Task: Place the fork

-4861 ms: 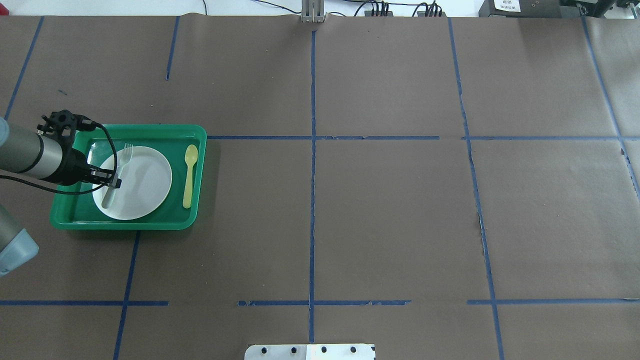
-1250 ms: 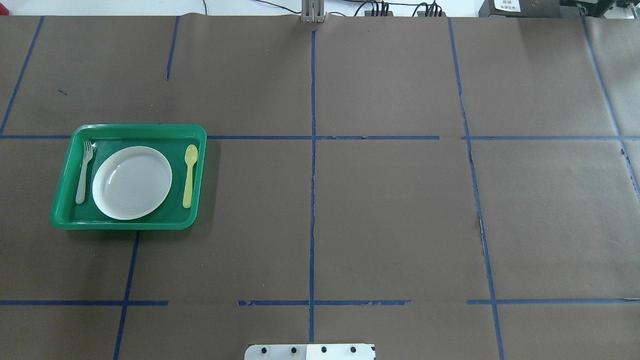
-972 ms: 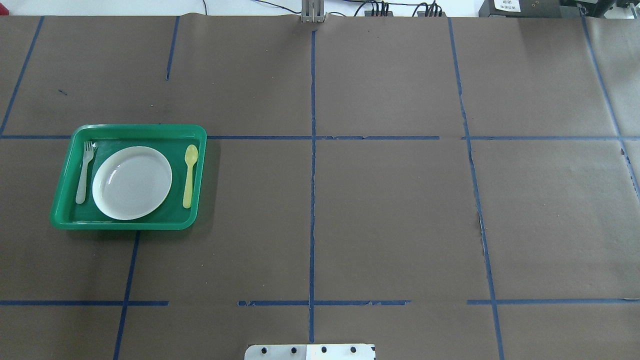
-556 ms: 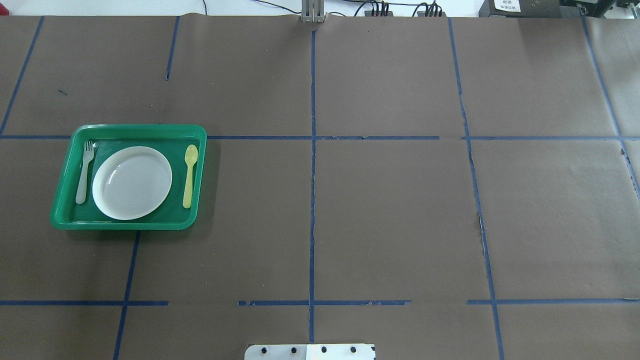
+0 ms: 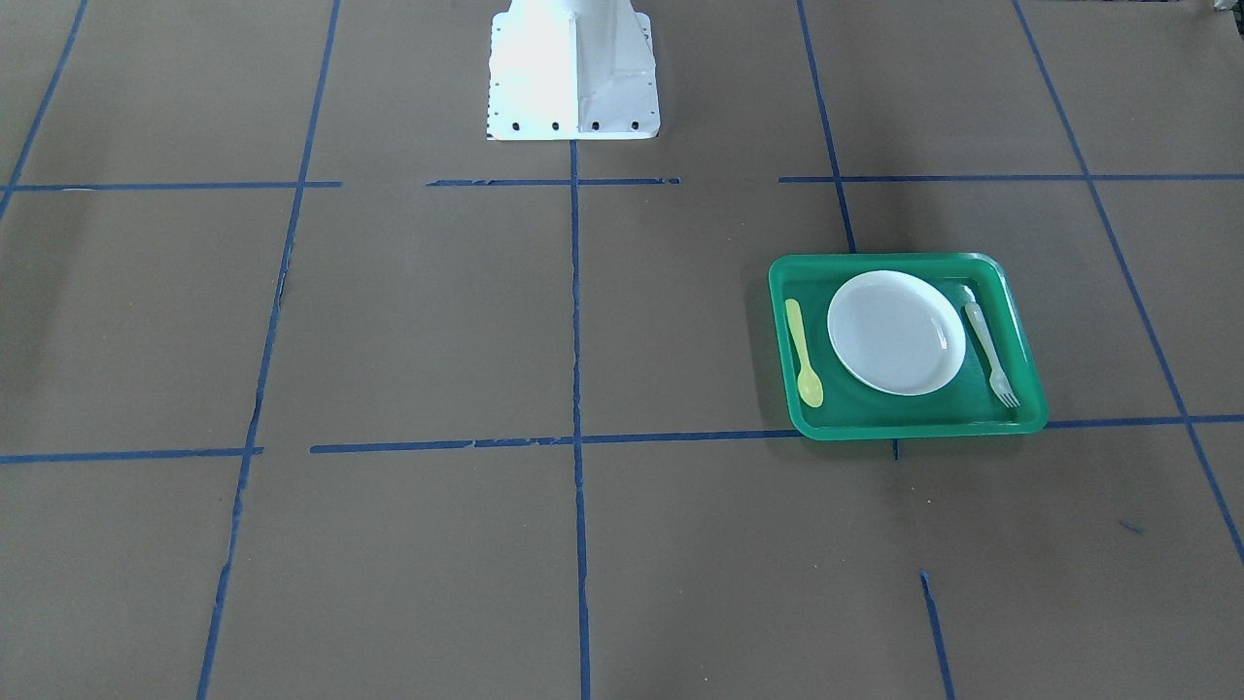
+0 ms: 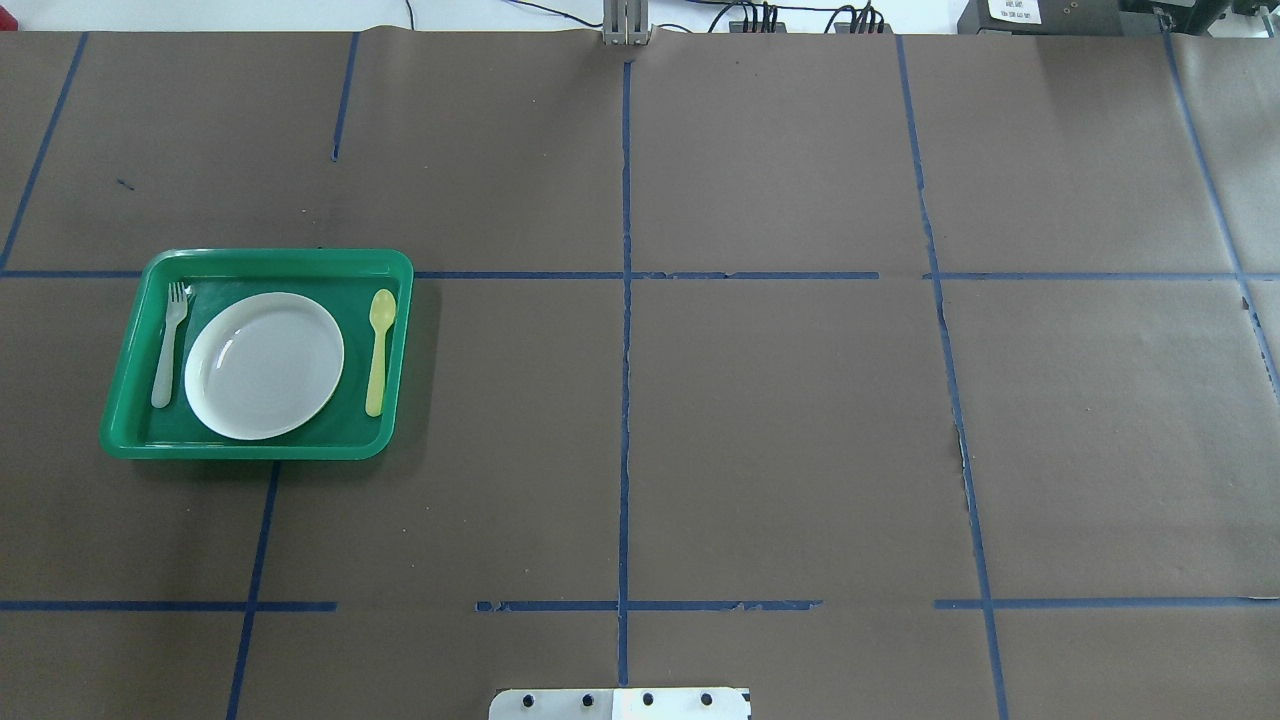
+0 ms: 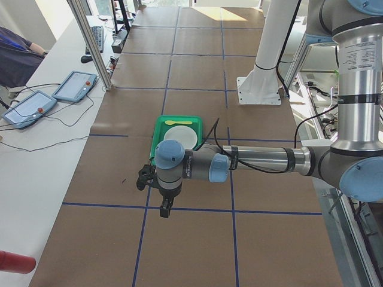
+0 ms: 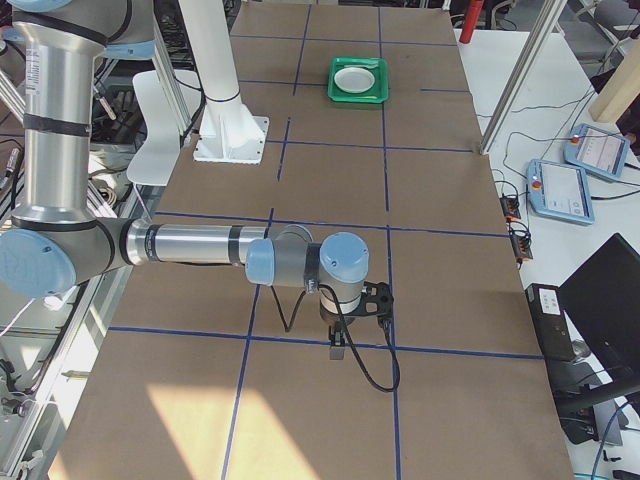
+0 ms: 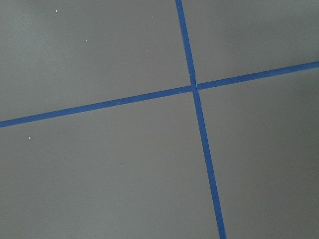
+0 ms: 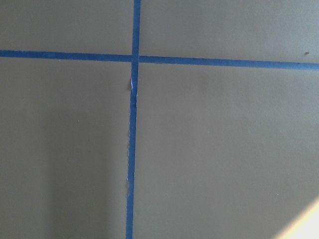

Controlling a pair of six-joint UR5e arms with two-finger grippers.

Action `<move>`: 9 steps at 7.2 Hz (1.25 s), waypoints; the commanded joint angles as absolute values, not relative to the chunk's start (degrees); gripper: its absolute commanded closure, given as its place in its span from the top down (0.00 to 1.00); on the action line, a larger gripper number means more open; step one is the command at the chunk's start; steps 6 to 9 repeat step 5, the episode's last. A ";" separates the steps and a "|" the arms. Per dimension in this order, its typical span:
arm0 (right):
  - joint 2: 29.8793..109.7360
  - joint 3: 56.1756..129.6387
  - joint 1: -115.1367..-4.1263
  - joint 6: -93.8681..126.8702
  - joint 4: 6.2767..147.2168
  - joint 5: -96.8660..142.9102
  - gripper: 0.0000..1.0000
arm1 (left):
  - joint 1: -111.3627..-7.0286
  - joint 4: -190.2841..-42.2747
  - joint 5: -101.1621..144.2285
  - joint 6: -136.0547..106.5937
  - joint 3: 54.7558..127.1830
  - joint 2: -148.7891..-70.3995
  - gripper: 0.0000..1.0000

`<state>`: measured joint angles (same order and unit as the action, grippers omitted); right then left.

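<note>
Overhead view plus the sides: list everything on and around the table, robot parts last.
table: 1, brown paper cover, fills the view
tape lines: several, blue, grid on the table
tray: 1, green, on the table at the robot's left
plate: 1, white, middle of the tray
fork: 1, pale grey, in the tray left of the plate
spoon: 1, yellow, in the tray right of the plate
pendants: 2, blue-grey, on the white side bench
base: 1, white, at the table edge
left gripper: 1, black, over bare table away from the tray, open or shut unclear
right gripper: 1, black, over bare table, open or shut unclear
</note>
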<state>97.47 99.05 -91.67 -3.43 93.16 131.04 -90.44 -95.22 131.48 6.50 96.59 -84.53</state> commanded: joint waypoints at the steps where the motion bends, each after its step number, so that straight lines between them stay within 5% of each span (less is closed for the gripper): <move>1: 97.47 99.05 -91.67 -3.43 93.16 131.04 1.00 | -90.44 -95.19 131.57 6.50 96.68 -84.55 1.00; 9: 97.47 99.05 -91.67 -3.43 93.16 131.04 1.00 | -90.44 -95.19 131.48 6.42 98.09 -84.46 1.00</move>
